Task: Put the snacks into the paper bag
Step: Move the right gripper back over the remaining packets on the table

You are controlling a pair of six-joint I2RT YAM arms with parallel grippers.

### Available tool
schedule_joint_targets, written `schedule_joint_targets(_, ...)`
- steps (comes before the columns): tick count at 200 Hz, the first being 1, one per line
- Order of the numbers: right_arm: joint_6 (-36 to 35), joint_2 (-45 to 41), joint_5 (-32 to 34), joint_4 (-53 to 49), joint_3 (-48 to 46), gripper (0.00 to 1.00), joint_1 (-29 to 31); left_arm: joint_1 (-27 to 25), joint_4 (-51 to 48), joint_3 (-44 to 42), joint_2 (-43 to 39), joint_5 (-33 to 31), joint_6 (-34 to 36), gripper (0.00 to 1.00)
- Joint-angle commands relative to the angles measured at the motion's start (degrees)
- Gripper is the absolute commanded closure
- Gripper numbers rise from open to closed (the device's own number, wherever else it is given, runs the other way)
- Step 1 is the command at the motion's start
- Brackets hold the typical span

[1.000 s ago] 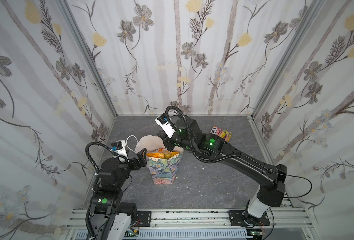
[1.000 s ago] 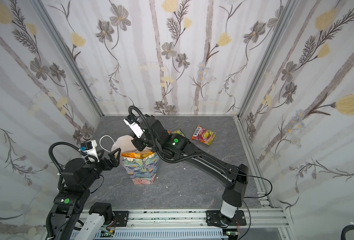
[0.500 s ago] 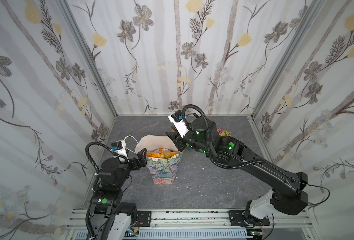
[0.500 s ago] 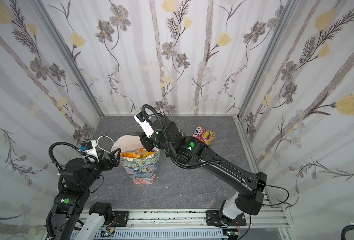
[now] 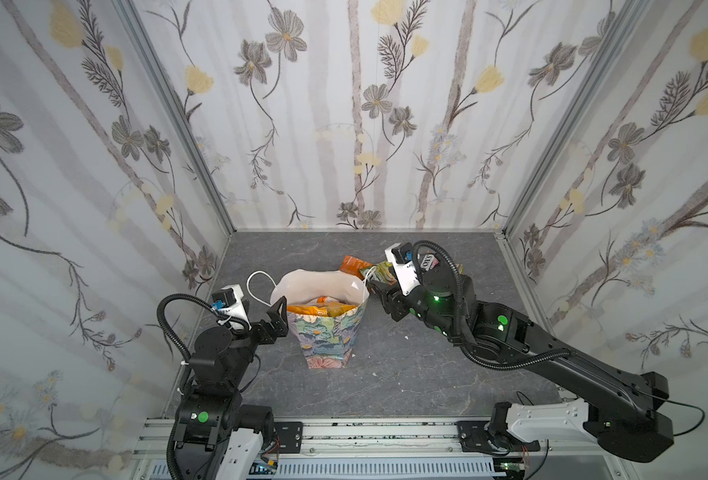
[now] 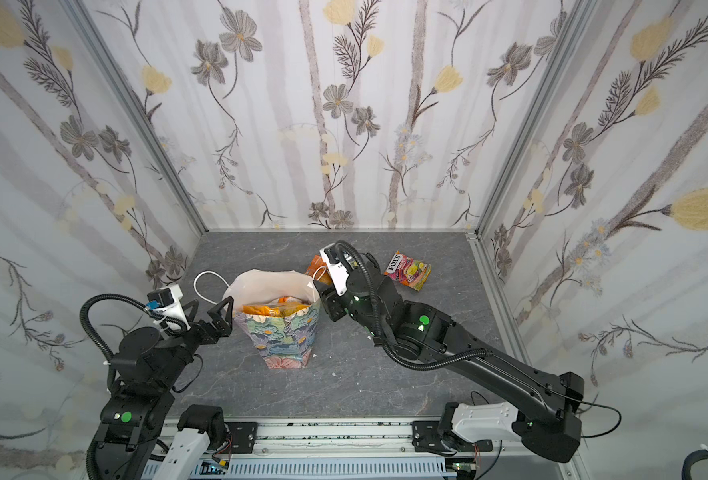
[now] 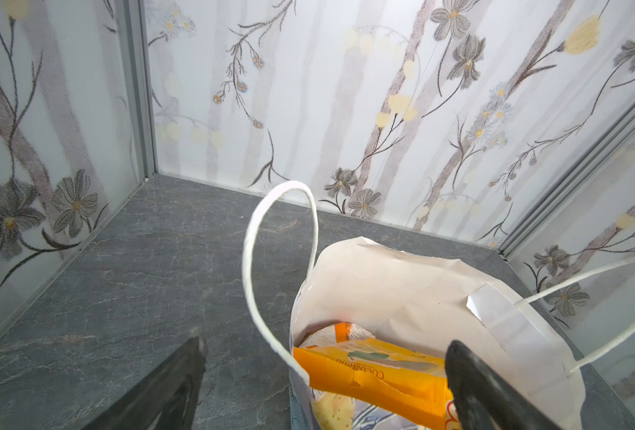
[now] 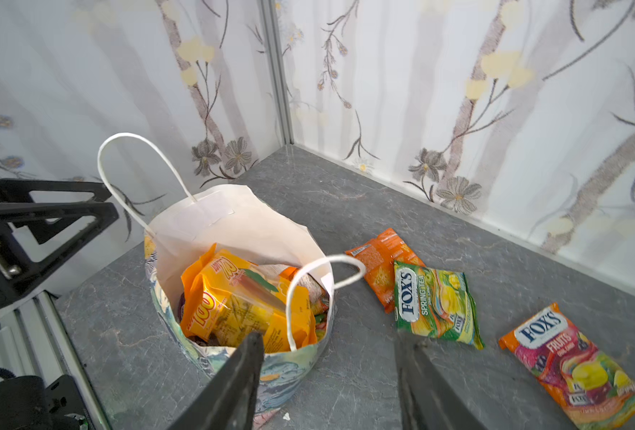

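Done: paper bag (image 5: 327,332) stood left of bench centre, snacks (image 8: 234,298) piled inside.
Remaining: orange packet (image 8: 379,260), green packet (image 8: 435,301) and fruits packet (image 8: 573,365) lay near the back edge.
Right claw (image 8: 329,340): released, empty, beside the bag rim.
Left claw (image 6: 207,309): released, empty, at the bag rim.

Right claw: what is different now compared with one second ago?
The right claw drew back from over the paper bag toward the right and opened; it now holds nothing. The left claw, open at the bag's rim, and the bag stayed put.
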Motion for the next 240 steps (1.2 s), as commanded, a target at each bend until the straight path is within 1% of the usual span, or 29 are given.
schedule_joint_targets(1, 7.17, -4.36, 5.51, 0.06, -4.91, 0.36, -1.06, 0.1, 0.85, 0.49, -0.52, -2.81, -0.97, 0.0)
schedule_joint_targets(23, 10.31, -5.58, 5.78, -6.03, -5.76, 0.34, -5.72, 0.09, 0.12, 0.54, 0.64, -4.58, -1.38, 0.0)
schedule_joint_targets(37, 11.32, -5.18, 3.94, -9.22, -5.29, 0.33, -9.56, 0.12, 0.01, 0.79, 1.39, -4.7, -1.51, 0.0)
schedule_joint_targets(41, 11.32, -5.07, 3.25, -9.65, -5.32, 0.3, -10.6, 0.18, 0.02, 0.74, 1.49, -4.68, -1.4, 0.0)
schedule_joint_targets(57, 10.94, -4.08, 0.61, -10.16, -5.14, 0.25, -14.7, 0.2, 0.23, 0.76, 1.53, -3.91, -1.38, 0.0)
schedule_joint_targets(70, 9.9, -2.51, -2.11, -9.92, -4.62, 0.13, -19.66, 0.29, 0.39, 0.96, 1.29, -2.47, -0.98, 0.0)
schedule_joint_targets(75, 9.19, -1.7, -2.99, -9.67, -4.37, 0.11, -21.03, 0.26, 0.6, 0.91, 1.04, -1.43, -0.79, 0.0)
schedule_joint_targets(84, 8.27, -0.14, -3.49, -9.15, -3.88, 0.09, -23.15, 0.27, 1.15, 0.59, 0.51, -0.11, -0.72, 0.0)
schedule_joint_targets(96, 6.97, 2.69, -3.33, -8.73, -2.65, 0.0, -25.56, 0.3, 1.13, 0.66, 0.36, -0.25, -0.77, 0.0)
schedule_joint_targets(107, 5.57, 5.9, -3.27, -8.43, -1.42, 0.0, -27.72, 0.3, 0.81, 0.71, 0.65, -1.19, -0.86, 0.0)
schedule_joint_targets(120, 4.13, 9.84, -1.61, -8.33, 0.01, 0.0, -29.64, 0.39, 0.37, 0.93, 1.19, -2.16, -0.94, 0.0)
schedule_joint_targets(132, 3.66, 13.11, 1.17, -8.27, 1.23, 0.0, -30.25, 0.38, 0.14, 0.95, 1.42, -2.58, -1.01, 0.0)
schedule_joint_targets(142, 3.21, 15.57, 1.84, -7.56, 1.62, 0.0, -30.95, 0.39, 0.21, 0.89, 1.42, -2.67, -1.03, 0.0)
schedule_joint_targets(170, 0.89, 20.88, 0.75, -6.37, 3.55, 0.01, -32.44, 0.39, 0.32, 0.67, 1.98, -2.28, -0.99, 0.0)
schedule_joint_targets(193, -0.75, 24.66, 0.51, -5.81, 5.34, 0.0, -35.06, 0.45, 0.48, 0.67, 3.11, -1.67, -0.86, 0.0)
schedule_joint_targets(201, -1.18, 25.18, -0.22, -5.27, 5.82, 0.01, -36.21, 0.52, 0.5, 0.67, 3.42, -1.54, -0.88, 0.0)
schedule_joint_targets(205, -1.38, 27.13, -0.64, -4.79, 6.05, 0.0, -36.88, 0.51, 0.5, 0.68, 3.56, -1.51, -0.79, 0.0)
schedule_joint_targets(240, -2.89, 33.33, -4.03, -2.27, 9.18, 0.0, -40.69, 0.74, 0.5, 0.71, 3.36, -1.5, -0.9, 0.0)
